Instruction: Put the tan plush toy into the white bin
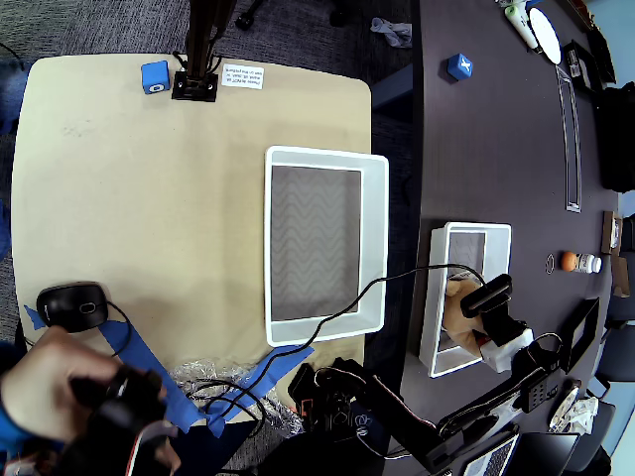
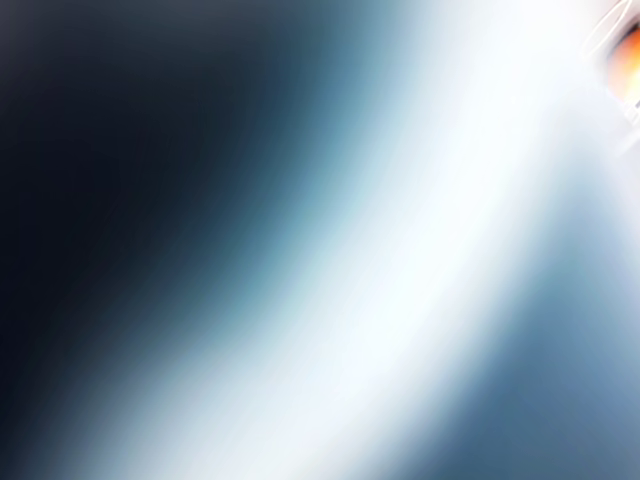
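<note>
The arm (image 1: 417, 421) is built of black, boxy links with rounded joint housings. At its base (image 1: 332, 402), small orange-red spots and a pale blue marking show among the black parts. A thin black cable (image 1: 372, 288) leaves the base in a long loop and reaches the far end of the arm. There a black oblong block (image 1: 486, 295) sits across the wrist, and a white moulded piece (image 1: 503, 349) is fixed beside the hand (image 1: 483, 332), whose fingers are too dark to make out.
</note>
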Robot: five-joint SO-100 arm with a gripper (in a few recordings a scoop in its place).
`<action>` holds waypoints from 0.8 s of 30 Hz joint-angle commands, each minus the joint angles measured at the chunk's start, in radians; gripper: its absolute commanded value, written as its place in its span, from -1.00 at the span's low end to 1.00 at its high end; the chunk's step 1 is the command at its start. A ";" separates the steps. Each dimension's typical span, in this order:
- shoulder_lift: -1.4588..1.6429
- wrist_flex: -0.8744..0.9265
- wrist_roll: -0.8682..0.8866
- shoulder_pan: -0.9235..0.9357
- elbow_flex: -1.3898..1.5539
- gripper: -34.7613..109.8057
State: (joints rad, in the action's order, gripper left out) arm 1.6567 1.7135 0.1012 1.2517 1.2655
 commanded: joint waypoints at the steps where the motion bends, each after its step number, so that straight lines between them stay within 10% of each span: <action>1: 0.100 0.023 0.011 0.011 -0.021 -0.52; 14: 0.426 0.025 -0.002 -0.117 -0.179 -0.52; 24: 0.611 0.025 -0.014 -0.566 -0.166 -0.52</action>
State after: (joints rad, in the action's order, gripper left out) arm 2.1568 1.7288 0.0966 0.8237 1.1904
